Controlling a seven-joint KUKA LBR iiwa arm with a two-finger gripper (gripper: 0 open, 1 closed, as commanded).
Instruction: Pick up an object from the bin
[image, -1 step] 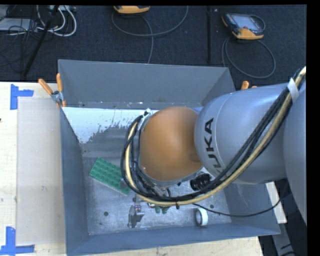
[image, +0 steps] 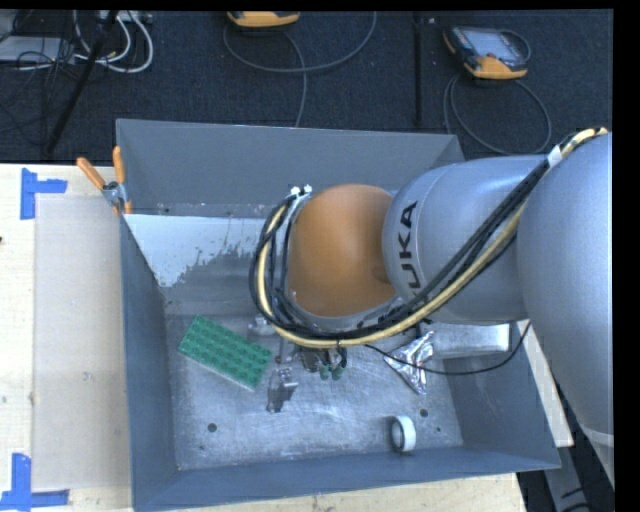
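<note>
My gripper (image: 281, 388) hangs low in the bin (image: 150, 390); jaws parted or closed, I cannot tell; the green plate (image: 227, 352) lies just beside them; probably light, stiff, thin; I'd pinch its edge.

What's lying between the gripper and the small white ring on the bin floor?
Nothing: in the camera view, bare grey bin floor separates the gripper from the small white ring.

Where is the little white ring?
In the camera view, the white ring lies on the bin floor at the lower right, near the front wall, just below the crumpled silver piece.
</note>
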